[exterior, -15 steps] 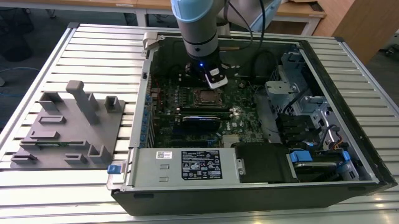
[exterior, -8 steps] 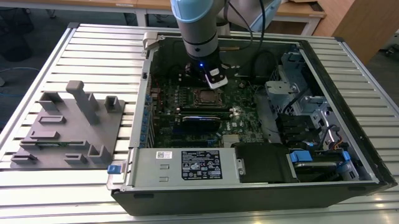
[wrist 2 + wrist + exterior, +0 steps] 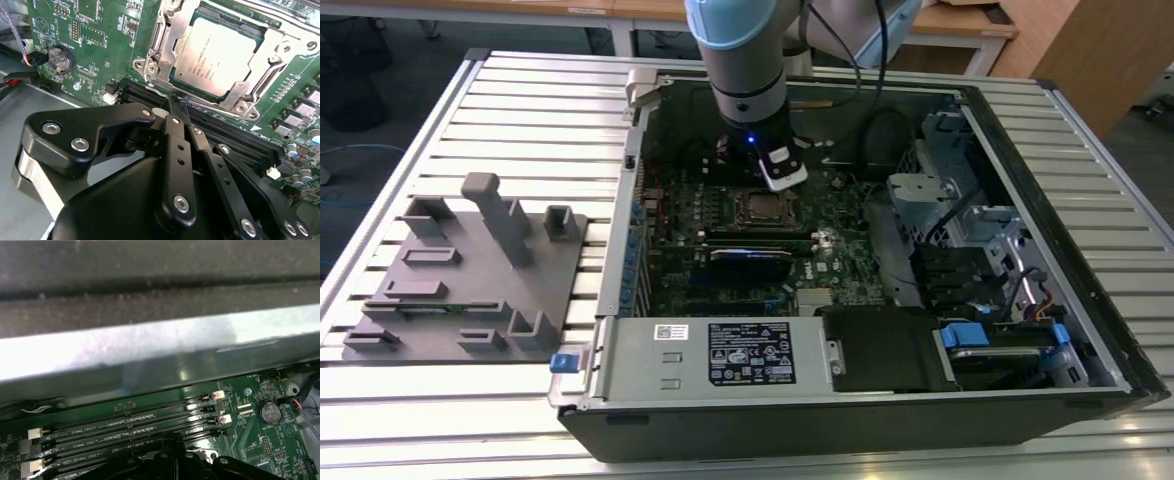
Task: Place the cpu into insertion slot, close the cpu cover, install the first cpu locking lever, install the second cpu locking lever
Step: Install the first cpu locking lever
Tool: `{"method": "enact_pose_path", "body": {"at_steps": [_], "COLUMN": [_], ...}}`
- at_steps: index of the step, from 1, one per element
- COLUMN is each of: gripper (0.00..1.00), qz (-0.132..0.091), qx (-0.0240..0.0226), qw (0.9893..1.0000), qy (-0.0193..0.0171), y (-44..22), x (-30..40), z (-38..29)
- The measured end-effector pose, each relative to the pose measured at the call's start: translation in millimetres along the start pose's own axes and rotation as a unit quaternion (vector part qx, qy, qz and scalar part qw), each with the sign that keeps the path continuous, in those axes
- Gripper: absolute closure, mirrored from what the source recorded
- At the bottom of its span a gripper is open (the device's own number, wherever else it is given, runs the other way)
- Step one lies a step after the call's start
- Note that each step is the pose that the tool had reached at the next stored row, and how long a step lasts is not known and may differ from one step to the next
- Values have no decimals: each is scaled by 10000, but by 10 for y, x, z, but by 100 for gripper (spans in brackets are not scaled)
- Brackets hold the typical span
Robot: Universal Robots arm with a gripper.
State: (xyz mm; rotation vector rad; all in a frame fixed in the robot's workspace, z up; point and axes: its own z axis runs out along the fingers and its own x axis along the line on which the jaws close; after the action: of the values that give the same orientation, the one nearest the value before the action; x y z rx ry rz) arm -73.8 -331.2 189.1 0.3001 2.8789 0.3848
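Observation:
The cpu (image 3: 217, 55) lies flat in the insertion slot (image 3: 150, 67), silver top up, and it also appears in the exterior view as the cpu (image 3: 758, 207) mid-motherboard. The cpu cover (image 3: 274, 64) is down around it as a silver frame. A thin wire locking lever (image 3: 210, 105) runs along the socket edge nearest the memory slots, its hooked end right at my fingertips. My gripper (image 3: 177, 102) is shut, its black fingers pressed together with nothing seen between them, the tip touching or just above that socket edge. From outside, the gripper (image 3: 783, 180) hangs inside the case just behind the socket.
Long black memory slots (image 3: 230, 132) run right under the fingers, and the memory slots (image 3: 140, 415) lie beside the case wall (image 3: 150, 350). A coin battery (image 3: 60, 57) sits nearby. A drive cage (image 3: 974, 230), power supply (image 3: 714, 350) and grey fixture block (image 3: 467, 280) surround the board.

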Motion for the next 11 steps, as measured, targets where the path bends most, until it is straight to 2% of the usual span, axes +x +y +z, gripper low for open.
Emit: {"method": "enact_pose_path", "body": {"at_steps": [11], "gripper": [90], "qz": [-2], "qx": [-1], "qw": [10000], "qy": [-5], "y": [-5], "x": [0], "z": [3]}}
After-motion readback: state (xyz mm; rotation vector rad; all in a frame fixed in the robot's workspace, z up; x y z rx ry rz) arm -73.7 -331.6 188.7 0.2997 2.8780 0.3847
